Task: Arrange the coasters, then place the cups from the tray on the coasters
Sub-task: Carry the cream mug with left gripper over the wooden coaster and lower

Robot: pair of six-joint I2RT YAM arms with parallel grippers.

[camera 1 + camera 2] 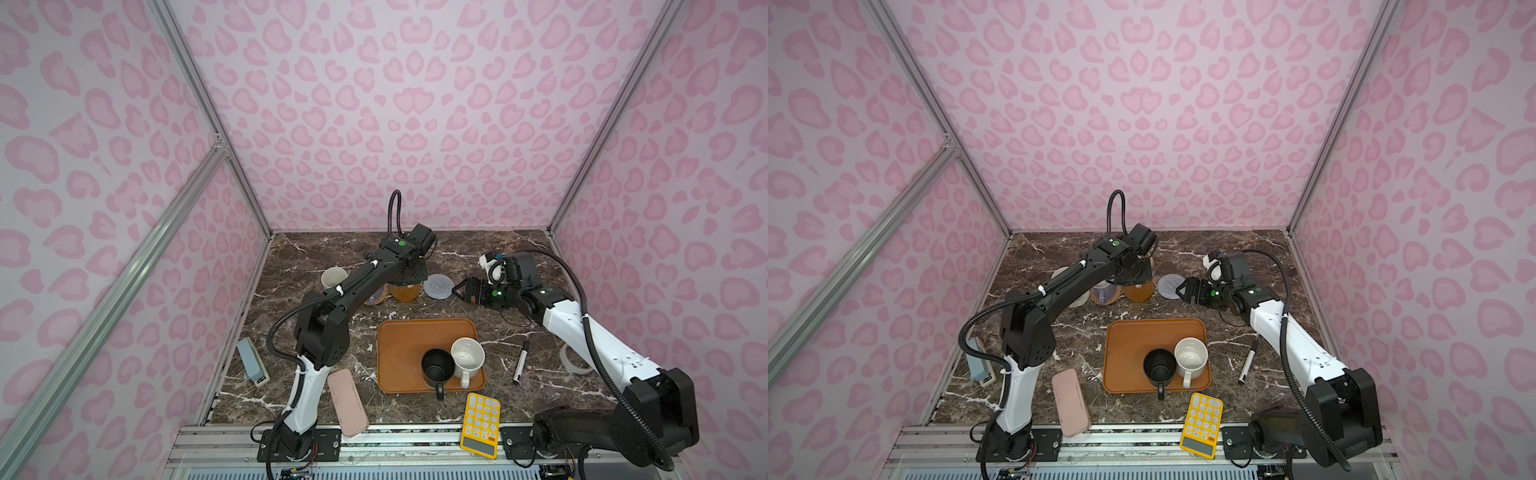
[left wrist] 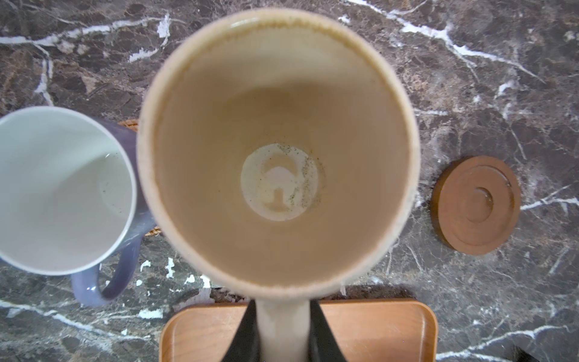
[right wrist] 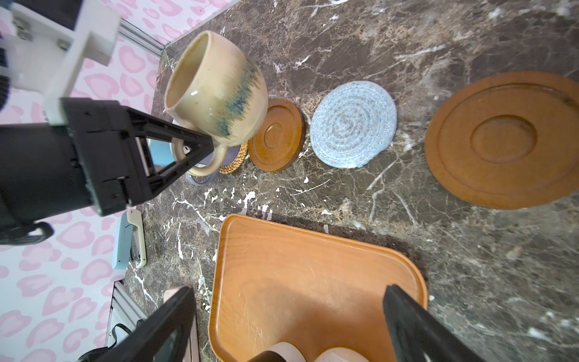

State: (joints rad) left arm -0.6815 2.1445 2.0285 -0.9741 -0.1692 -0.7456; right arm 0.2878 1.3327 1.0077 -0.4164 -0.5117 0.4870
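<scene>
Cream mug [image 3: 216, 87] hangs by its handle in left gripper [image 3: 199, 146], right gripper [image 1: 458, 289] agape; two mugs [image 1: 437, 365] [image 1: 468, 353] on tray [image 1: 399, 340]

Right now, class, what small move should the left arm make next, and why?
Probably lower the cream mug onto the bare brown coaster below it. The left claw is shut on its handle, the mug hangs above the table, and that coaster beside the lavender mug holds nothing.

Counter [image 1: 361, 345]: dark brown marble, white-veined. Lying on it:
- orange-brown tray [image 1: 403, 345], centre
- brown rimmed coaster [image 3: 277, 138], grey-blue woven coaster [image 3: 354, 123] and second brown coaster [image 3: 504, 138], in a row beyond the tray
- marker pen [image 1: 521, 360] and tape roll [image 1: 579, 369], right
- pink case [image 1: 347, 402] and yellow calculator [image 1: 481, 424], front edge
</scene>
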